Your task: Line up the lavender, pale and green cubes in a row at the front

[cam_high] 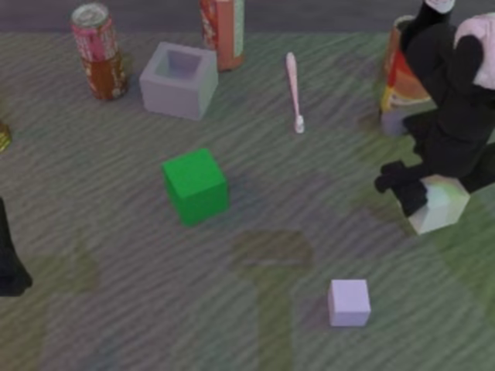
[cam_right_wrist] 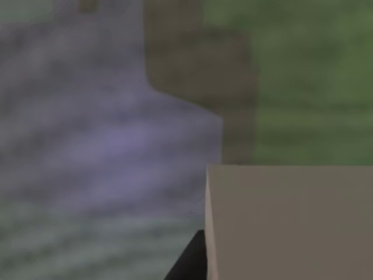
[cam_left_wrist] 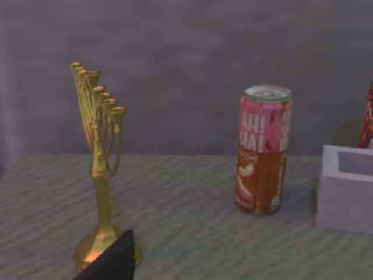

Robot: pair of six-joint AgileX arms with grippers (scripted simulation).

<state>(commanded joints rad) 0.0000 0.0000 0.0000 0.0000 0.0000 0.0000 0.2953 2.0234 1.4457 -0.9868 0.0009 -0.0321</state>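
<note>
My right gripper (cam_high: pixel 414 189) was down on the pale cube (cam_high: pixel 442 207) at the table's right side, its fingers set against the cube's near-left face and top; whether they were actually clamped on it I could not tell, and the right wrist view gave only a flat cube face filling the corner; the left arm (cam_high: pixel 9 263) sat parked at the left edge. The green cube (cam_high: pixel 195 186), the largest, stood near the middle, and the lavender cube (cam_high: pixel 349 302), the smallest, lay towards the front right; all three looked to me rigid, matte and light, best pinched across two opposite flat faces, the green one needing the widest spread. A hollow grey box (cam_high: pixel 179 79), two cans (cam_high: pixel 99 50), a toothbrush (cam_high: pixel 295 91) and a gold candelabrum (cam_left_wrist: pixel 98 169) stood behind, none blocking the front.
</note>
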